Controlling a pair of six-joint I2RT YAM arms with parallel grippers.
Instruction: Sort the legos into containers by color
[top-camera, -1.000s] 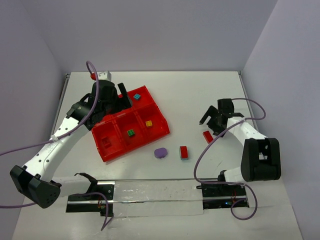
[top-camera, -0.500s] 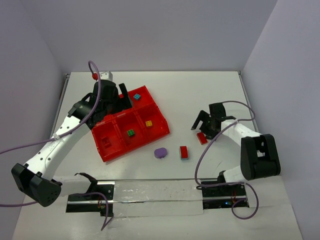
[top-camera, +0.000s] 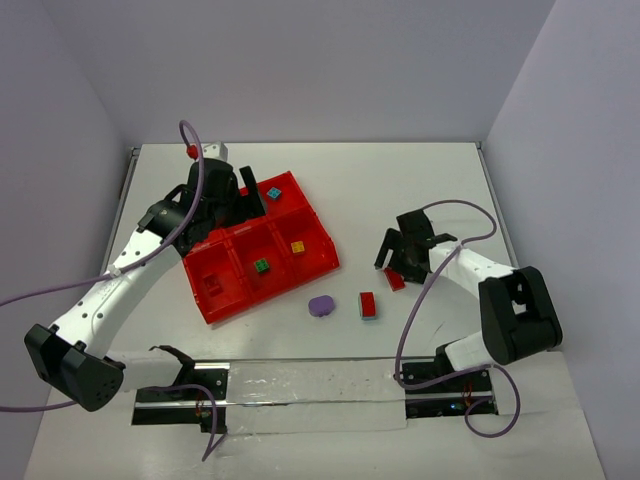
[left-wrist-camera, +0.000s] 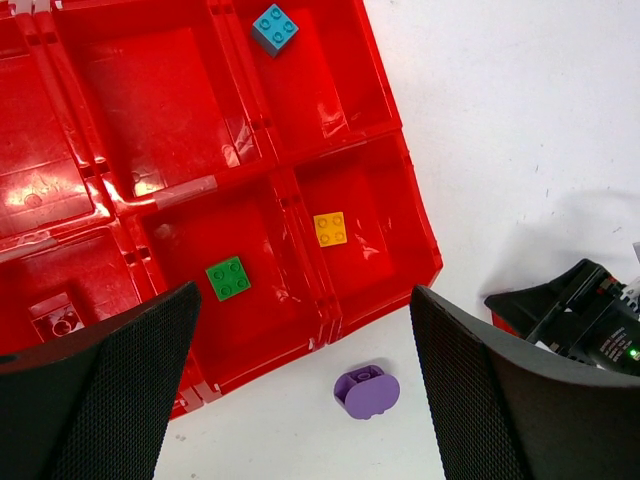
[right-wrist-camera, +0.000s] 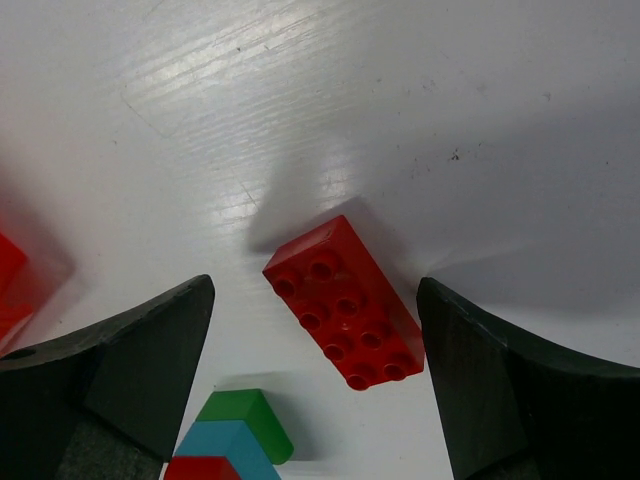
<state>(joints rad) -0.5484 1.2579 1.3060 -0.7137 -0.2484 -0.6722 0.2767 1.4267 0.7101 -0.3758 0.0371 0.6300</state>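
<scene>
My right pincer (right-wrist-camera: 315, 292) is down over a red brick (right-wrist-camera: 345, 300) on the table (right-wrist-camera: 300, 100). Its jaws stand apart, with the brick lying between them. The brick sits slantwise in the gap, studs up. Bare table shows on both sides of it, so as far as I can see neither finger (right-wrist-camera: 110, 380) touches it. At the bottom edge of that wrist view, near the brick, I see a small stack of green, teal and red bricks.

From above, this brick lies to the right of the tray (left-wrist-camera: 420, 255), well apart from it. The stack of red, teal and green bricks stands on the table nearer to me. A purple piece (top-camera: 322, 305) sits just left of that one, near the tray's front edge.

My left pincer (left-wrist-camera: 305, 300) hangs over the tray, jaws wide apart and holding nothing. Through the gap I look down on the compartments.

In the near row, going left to right from above, I see a third red brick (left-wrist-camera: 55, 315) in the left compartment, a green brick (left-wrist-camera: 228, 278) in the middle one and a yellow brick (left-wrist-camera: 330, 228) in the right one. In the far row, the right compartment holds a teal brick (left-wrist-camera: 274, 28). Each of these bricks lies alone in its compartment, all but the red one studs up.
</scene>
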